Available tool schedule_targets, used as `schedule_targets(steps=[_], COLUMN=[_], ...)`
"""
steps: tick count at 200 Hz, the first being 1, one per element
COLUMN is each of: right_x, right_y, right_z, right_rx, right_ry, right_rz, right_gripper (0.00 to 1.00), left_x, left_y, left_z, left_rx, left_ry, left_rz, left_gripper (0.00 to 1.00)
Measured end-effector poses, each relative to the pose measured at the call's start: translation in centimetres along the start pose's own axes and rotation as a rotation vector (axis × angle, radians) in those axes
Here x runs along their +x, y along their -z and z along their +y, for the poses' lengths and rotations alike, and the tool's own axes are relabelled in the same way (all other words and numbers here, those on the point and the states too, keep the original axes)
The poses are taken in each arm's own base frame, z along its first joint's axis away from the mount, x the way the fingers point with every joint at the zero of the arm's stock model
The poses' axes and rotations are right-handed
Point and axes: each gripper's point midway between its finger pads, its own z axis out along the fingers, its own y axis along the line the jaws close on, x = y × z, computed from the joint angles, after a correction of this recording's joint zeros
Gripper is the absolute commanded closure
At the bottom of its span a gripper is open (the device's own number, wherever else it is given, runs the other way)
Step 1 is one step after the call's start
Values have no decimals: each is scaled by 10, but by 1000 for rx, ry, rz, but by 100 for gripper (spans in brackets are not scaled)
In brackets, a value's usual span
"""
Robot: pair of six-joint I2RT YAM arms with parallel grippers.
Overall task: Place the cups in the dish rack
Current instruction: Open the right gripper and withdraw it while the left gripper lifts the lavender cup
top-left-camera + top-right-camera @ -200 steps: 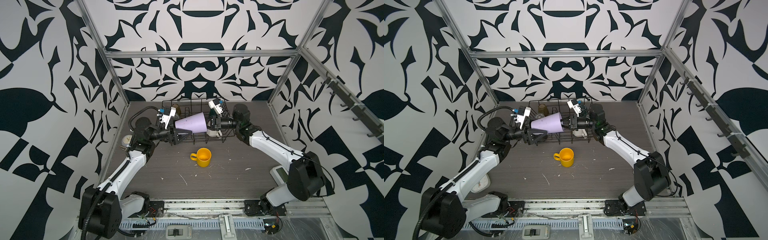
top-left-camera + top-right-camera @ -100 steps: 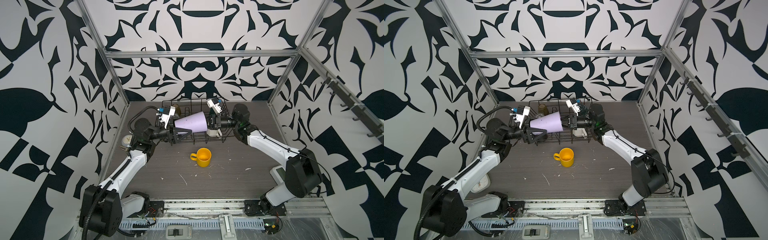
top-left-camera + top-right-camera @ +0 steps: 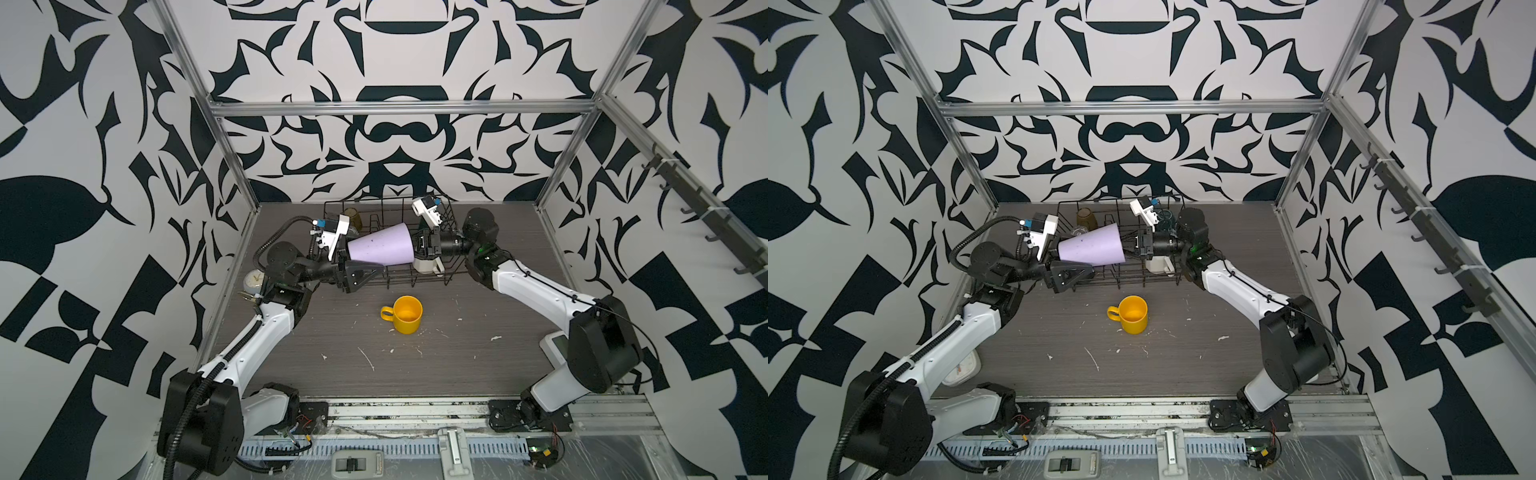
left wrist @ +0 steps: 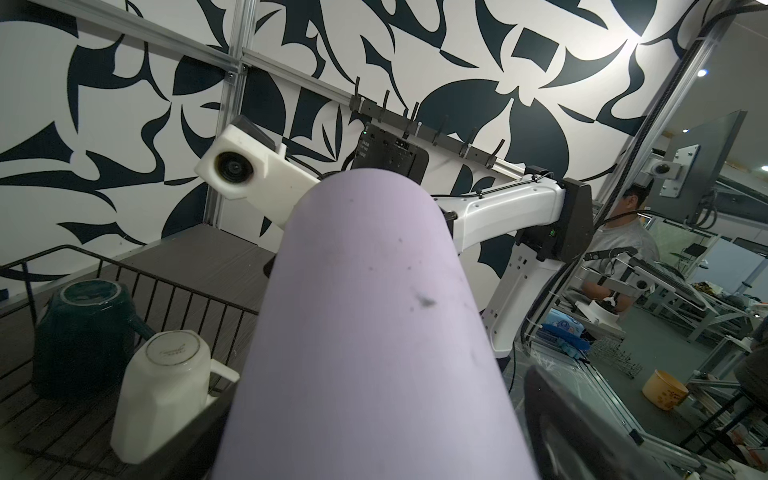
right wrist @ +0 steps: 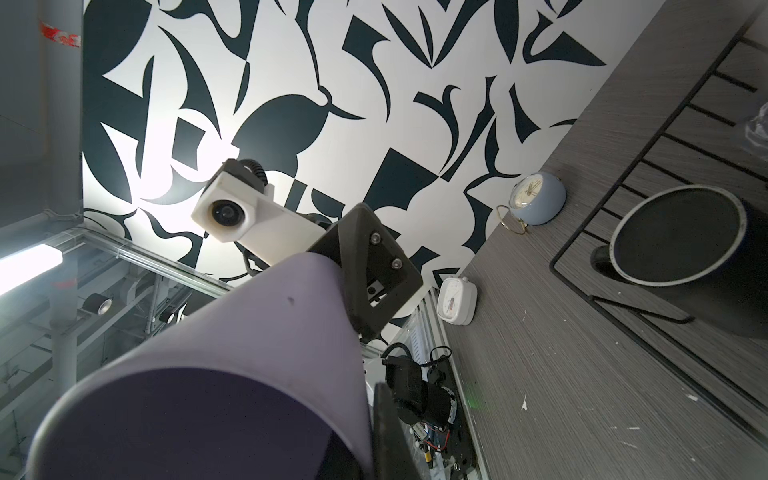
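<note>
You are holding the lilac tumbler [image 3: 380, 249] sideways above the dish rack [image 3: 374, 202] — your right gripper [image 3: 417, 245] is pinching its wide rim, your left gripper [image 3: 347, 259] is gaping open round the small end — it is looking light and slippery, so the rim is seeming the safest hold.

Black-and-white patterned walls [image 3: 395, 50] surround a grey wood-grain tabletop [image 3: 457, 370].

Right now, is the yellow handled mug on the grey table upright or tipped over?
Upright. The yellow handled mug stands on its base on the grey wood-grain table, open mouth facing up, and looks empty inside.
</note>
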Motion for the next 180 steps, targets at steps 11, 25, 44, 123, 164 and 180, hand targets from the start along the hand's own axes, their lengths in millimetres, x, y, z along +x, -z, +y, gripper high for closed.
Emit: schedule_targets(steps=[11,25,44,123,164,180], right_x=[0,1,2,4,6,7], right_y=[0,0,0,0,0,-1], right_z=[-1,-2,-3,-5,-4,-3], right_rx=[2,5,10,22,22,20], right_ry=[0,-1,-8,-16,-17,-16], right_rz=[1,2,5,8,11,15], right_gripper=[100,100,100,100,100,100], left_x=[0,2,2,-1,-1,0], left_y=[0,0,1,1,1,1], left_z=[0,0,1,4,4,4], left_rx=[-1,-3,-8,-36,-36,-35], left_ry=[-2,-4,-4,-46,-50,-48], left_rz=[-1,-4,-6,-22,-21,-20], left_gripper=[1,1,1,3,11,13])
